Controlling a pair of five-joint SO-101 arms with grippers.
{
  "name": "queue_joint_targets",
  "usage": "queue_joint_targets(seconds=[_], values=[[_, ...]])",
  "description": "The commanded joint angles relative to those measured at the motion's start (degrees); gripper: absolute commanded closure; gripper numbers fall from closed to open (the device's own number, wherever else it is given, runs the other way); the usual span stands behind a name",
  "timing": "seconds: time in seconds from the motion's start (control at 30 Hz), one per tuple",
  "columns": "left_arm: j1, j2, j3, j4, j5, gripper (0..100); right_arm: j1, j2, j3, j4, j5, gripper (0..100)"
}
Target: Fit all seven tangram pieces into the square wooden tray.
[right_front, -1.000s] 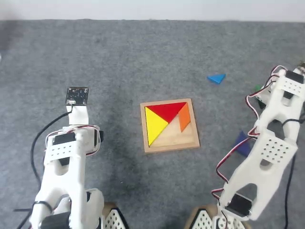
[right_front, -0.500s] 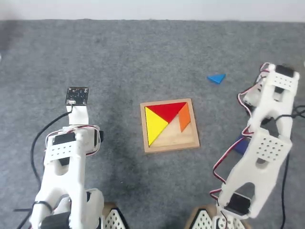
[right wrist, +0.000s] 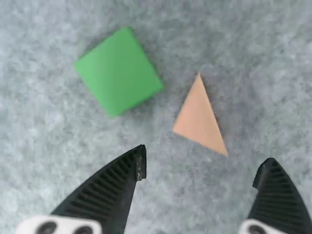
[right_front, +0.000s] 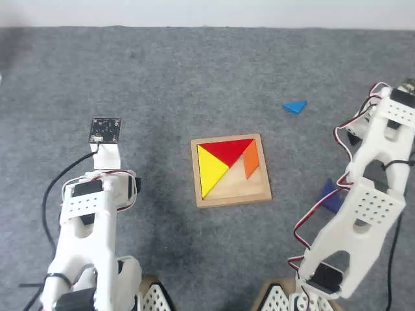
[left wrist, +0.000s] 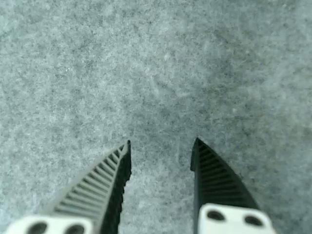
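Observation:
The square wooden tray (right_front: 262, 192) lies mid-table and holds a yellow triangle (right_front: 209, 170), a red triangle (right_front: 227, 150) and an orange piece (right_front: 250, 159). A small blue triangle (right_front: 295, 107) lies on the carpet to its upper right. A dark blue piece (right_front: 331, 196) peeks out beside the right arm. My right gripper (right wrist: 202, 165) is open just above the carpet, with a peach triangle (right wrist: 200, 117) right ahead of its fingers and a green square (right wrist: 118, 70) beside that. My left gripper (left wrist: 161, 151) is open over bare carpet, left of the tray.
Grey carpet (right_front: 194, 78) covers the table. The right arm (right_front: 366, 194) stands along the right edge, over the dark blue piece. The left arm (right_front: 91, 214) stands at the front left, with its camera board (right_front: 105, 130) ahead of it.
The right arm swung its wrist left and back toward the right edge. The left arm and the tray pieces have not moved.

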Motion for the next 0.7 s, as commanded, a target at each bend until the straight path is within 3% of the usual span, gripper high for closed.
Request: queue_joint_targets(seconds=[0.0, 0.1, 0.27, 0.53, 0.67], values=[[0.53, -1.49, -0.13, -0.79, -0.53, 80, 0.57, -0.40, -0.79, -4.26, 0.79, 65.2], [0.53, -1.49, -0.13, -0.88, -0.53, 80, 0.66, 1.54, -0.79, -7.52, 1.85, 65.2], [0.53, -1.49, -0.13, -0.88, -0.53, 80, 0.92, 3.74, -0.79, -8.66, 10.11, 65.2], [0.53, -1.49, -0.13, -0.88, -0.53, 80, 3.30, 7.78, -4.75, -8.92, 10.64, 65.8], [0.53, -1.49, -0.13, -0.88, -0.53, 80, 4.00, 11.03, -8.35, -6.46, 10.73, 78.8]])
